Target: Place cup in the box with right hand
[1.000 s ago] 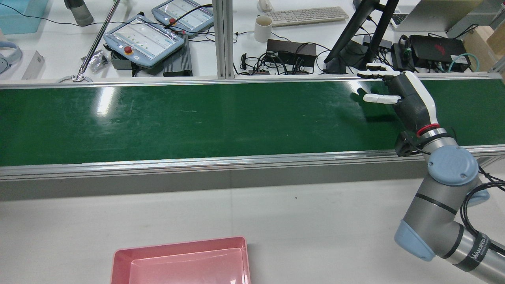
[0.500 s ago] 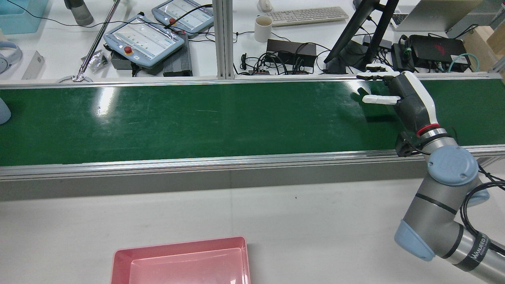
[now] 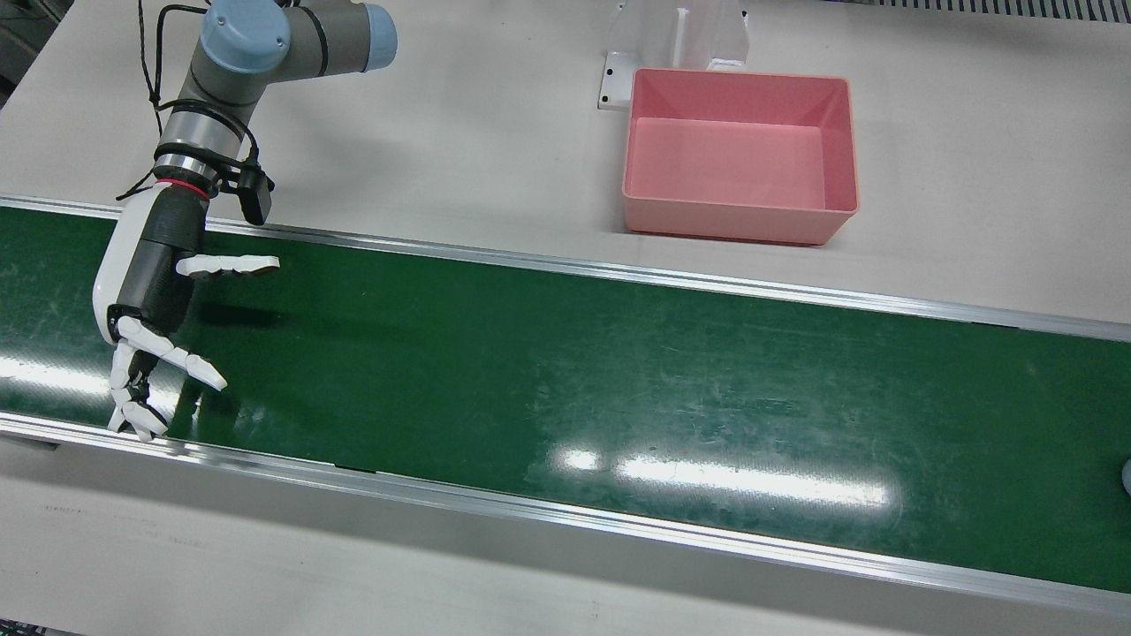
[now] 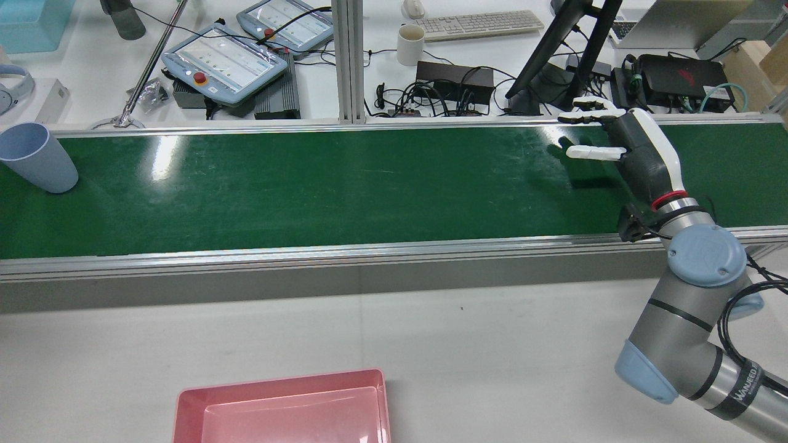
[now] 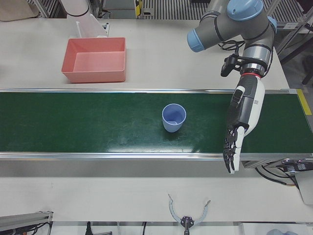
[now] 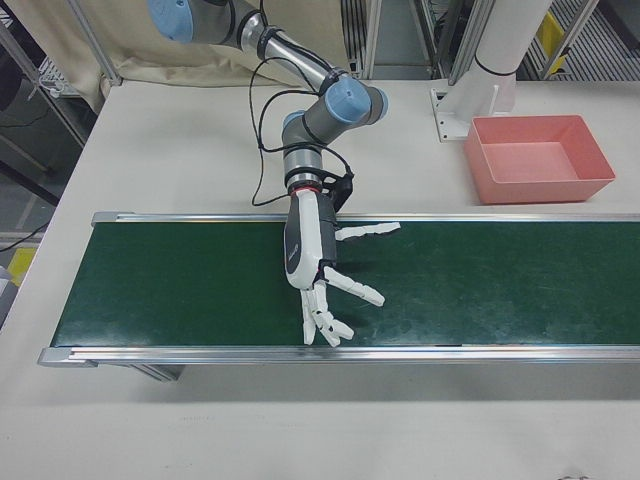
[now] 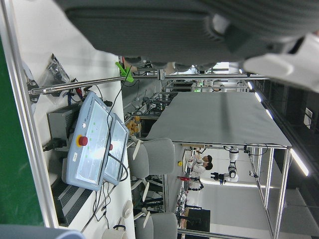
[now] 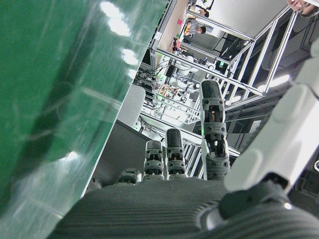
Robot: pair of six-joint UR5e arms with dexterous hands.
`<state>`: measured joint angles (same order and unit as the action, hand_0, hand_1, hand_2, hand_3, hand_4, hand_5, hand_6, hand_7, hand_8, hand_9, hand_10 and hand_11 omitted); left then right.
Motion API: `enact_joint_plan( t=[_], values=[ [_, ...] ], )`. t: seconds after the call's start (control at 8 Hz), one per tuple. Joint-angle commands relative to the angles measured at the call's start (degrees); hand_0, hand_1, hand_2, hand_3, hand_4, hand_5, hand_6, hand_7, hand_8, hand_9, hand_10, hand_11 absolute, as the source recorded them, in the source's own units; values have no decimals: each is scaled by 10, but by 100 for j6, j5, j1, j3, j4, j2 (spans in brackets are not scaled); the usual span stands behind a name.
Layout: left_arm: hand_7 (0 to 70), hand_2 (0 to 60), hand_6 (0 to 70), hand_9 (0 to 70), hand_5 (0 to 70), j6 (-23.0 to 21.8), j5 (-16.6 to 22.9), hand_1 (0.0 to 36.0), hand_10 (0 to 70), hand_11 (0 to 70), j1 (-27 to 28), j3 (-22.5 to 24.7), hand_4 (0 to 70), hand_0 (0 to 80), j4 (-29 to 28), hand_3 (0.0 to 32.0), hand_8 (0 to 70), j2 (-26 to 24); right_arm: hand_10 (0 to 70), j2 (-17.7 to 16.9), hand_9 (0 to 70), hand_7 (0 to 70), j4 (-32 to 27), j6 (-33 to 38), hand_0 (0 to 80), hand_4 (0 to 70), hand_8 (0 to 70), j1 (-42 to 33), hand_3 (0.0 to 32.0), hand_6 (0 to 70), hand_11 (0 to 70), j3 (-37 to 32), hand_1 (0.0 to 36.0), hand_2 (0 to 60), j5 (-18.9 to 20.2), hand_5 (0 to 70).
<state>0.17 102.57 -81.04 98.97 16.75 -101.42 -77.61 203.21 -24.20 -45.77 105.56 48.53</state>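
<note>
A light blue cup [image 4: 37, 157] stands upright on the green conveyor belt [image 4: 369, 184] at the far left of the rear view. It also shows mid-belt in the left-front view [image 5: 173, 117]. My right hand [image 4: 628, 147] is open and empty, fingers spread, low over the belt at its far right, a long way from the cup. It also shows in the front view [image 3: 150, 300] and the right-front view [image 6: 315, 265]. My left hand [image 5: 242, 122] is open, fingers extended, over the belt beside the cup. The pink box [image 4: 277, 378] sits empty on the white table [image 3: 738, 221].
Beyond the belt's far rail is a desk with teach pendants [image 4: 225, 61], a white mug [image 4: 410, 44], a monitor stand [image 4: 554, 49] and cables. A white bracket [image 3: 676, 35] stands behind the box. Aluminium rails [image 4: 369, 252] edge the belt.
The cup has come into the rear view from the left edge and moved right along the belt. The right hand has stayed nearly still.
</note>
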Motion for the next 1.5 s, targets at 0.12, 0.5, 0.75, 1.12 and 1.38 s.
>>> enact_joint_plan(
  t=[0.12, 0.5, 0.75, 1.12, 1.38],
  values=[
    [0, 0, 0, 0, 0, 0, 0, 0, 0, 0, 0, 0, 0, 0, -5, 0, 0, 0, 20, 44, 166, 343, -1, -120, 441, 423, 100, -3, 0, 67, 29, -9, 20, 52, -1, 21],
    [0, 0, 0, 0, 0, 0, 0, 0, 0, 0, 0, 0, 0, 0, -5, 0, 0, 0, 20, 44, 169, 349, -1, -173, 443, 431, 102, -20, 0, 69, 28, -27, 20, 50, -19, 21],
    [0, 0, 0, 0, 0, 0, 0, 0, 0, 0, 0, 0, 0, 0, -5, 0, 0, 0, 23, 70, 172, 360, -1, -191, 442, 463, 102, -20, 0, 71, 33, -62, 18, 53, -45, 19],
    [0, 0, 0, 0, 0, 0, 0, 0, 0, 0, 0, 0, 0, 0, -5, 0, 0, 0, 31, 105, 177, 371, -27, -129, 440, 481, 106, -38, 0, 75, 44, -220, 15, 52, -54, 19],
    [0, 0, 0, 0, 0, 0, 0, 0, 0, 0, 0, 0, 0, 0, -5, 0, 0, 0, 33, 105, 172, 361, -27, -129, 441, 440, 104, -160, 0, 73, 47, -220, 16, 41, -19, 22]
  ],
)
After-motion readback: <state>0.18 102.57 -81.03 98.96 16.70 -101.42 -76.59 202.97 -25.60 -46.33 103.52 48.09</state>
